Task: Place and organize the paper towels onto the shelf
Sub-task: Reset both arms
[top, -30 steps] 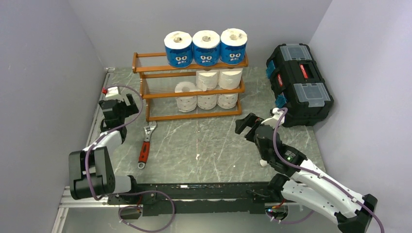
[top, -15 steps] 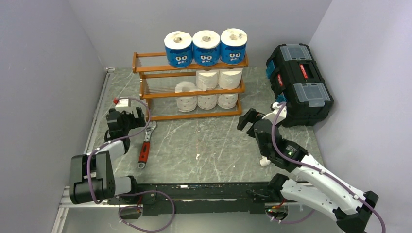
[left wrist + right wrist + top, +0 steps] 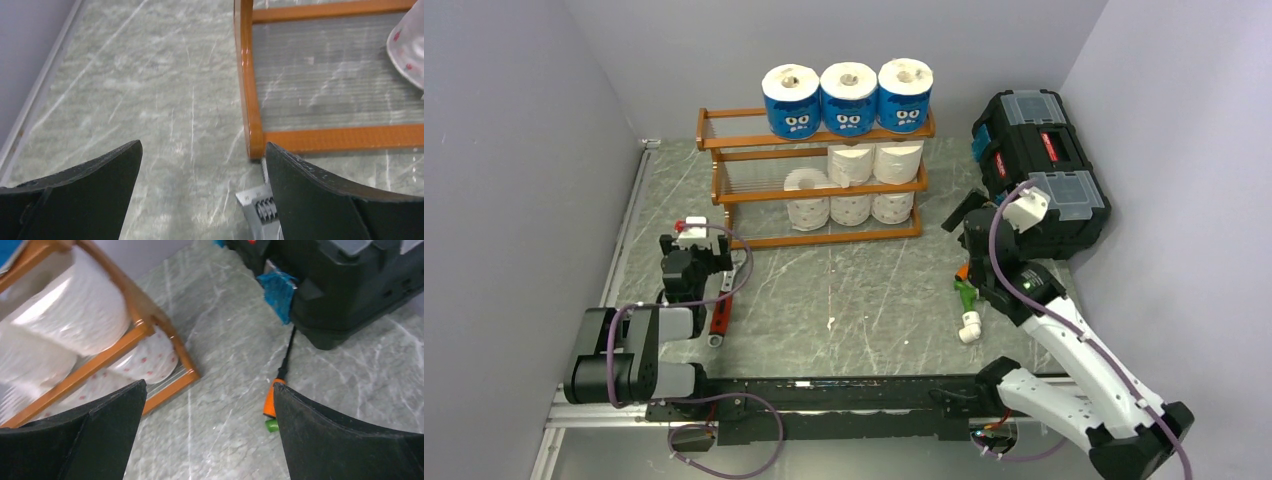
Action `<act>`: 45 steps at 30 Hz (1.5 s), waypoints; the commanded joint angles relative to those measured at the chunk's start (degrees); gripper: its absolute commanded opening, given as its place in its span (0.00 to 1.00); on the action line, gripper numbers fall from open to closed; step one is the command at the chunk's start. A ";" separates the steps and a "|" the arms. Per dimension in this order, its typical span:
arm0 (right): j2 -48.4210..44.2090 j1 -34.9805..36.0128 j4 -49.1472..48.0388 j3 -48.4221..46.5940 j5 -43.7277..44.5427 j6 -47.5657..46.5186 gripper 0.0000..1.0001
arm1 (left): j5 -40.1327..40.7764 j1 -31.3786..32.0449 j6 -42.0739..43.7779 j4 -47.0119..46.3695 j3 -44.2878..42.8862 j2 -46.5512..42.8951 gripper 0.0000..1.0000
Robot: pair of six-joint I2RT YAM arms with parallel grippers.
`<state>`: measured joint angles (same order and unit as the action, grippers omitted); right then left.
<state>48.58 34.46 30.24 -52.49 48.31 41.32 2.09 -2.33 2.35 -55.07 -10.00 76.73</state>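
The orange-brown shelf [image 3: 726,196] stands at the back of the table. Three blue-wrapped paper towels [image 3: 848,98] stand in a row on its top tier. The middle tier holds two white rolls [image 3: 852,163]. The bottom tier holds three more [image 3: 850,208]. My left gripper [image 3: 699,256] is open and empty, low over the table in front of the shelf's lower left corner [image 3: 248,100]. My right gripper [image 3: 967,222] is open and empty, off the shelf's right end [image 3: 145,315] and apart from it, where white rolls [image 3: 75,310] show.
A red-handled wrench [image 3: 721,300] lies by the left gripper, and its head [image 3: 260,200] shows in the left wrist view. A black toolbox [image 3: 1039,170] stands at the right. An orange and green tool [image 3: 270,400] and a white fitting [image 3: 969,325] lie near the right arm.
The left gripper has drawn back toward the near edge and to the right, beside the wrench. The right gripper has risen and swung right toward the toolbox, uncovering the orange and green tool.
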 commanded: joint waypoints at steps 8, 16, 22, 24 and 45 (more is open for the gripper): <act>16.24 -15.44 -14.59 0.39 -8.55 -2.57 1.00 | 2.06 1.01 2.31 -3.79 -3.35 0.07 0.99; 23.67 -18.59 -39.49 9.22 -7.23 -18.25 1.00 | 1.96 1.01 2.34 -3.99 -3.36 0.10 0.99; 26.04 -18.93 -57.00 19.34 -14.69 -31.42 1.00 | 1.87 1.01 2.38 -4.03 -3.43 0.22 0.99; 26.17 -18.99 -65.66 24.01 -17.53 -35.97 1.00 | 1.87 1.01 2.40 -4.12 -3.43 0.24 0.99; 28.27 -32.06 -81.35 29.11 -42.34 -42.74 1.00 | 1.87 1.01 2.40 -4.08 -3.36 0.26 0.99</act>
<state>77.14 3.38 -44.84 -23.44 14.39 -1.72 3.92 -1.50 3.90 -56.31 -12.40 76.86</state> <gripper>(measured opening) 0.994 0.995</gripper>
